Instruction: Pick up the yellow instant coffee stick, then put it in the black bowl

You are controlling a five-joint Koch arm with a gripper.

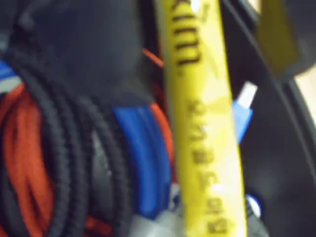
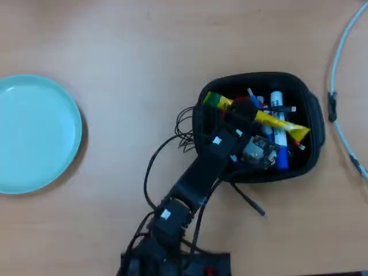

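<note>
The yellow instant coffee stick (image 2: 276,122) lies slantwise on the clutter inside the black bowl (image 2: 259,77), its green end at the upper left. In the wrist view the stick (image 1: 205,128) runs top to bottom, very close, with the bowl's wall (image 1: 286,153) to its right. My gripper (image 2: 242,110) is down inside the bowl over the stick. In the wrist view a blurred jaw stands on each side of the stick at the top, wider apart than the stick, so the gripper (image 1: 202,24) looks open.
The bowl also holds a blue-and-white marker (image 2: 279,144), red, black and blue cords (image 1: 64,163) and a small board (image 2: 257,152). A light teal plate (image 2: 34,132) sits at the left. A white cable (image 2: 339,80) curves along the right edge.
</note>
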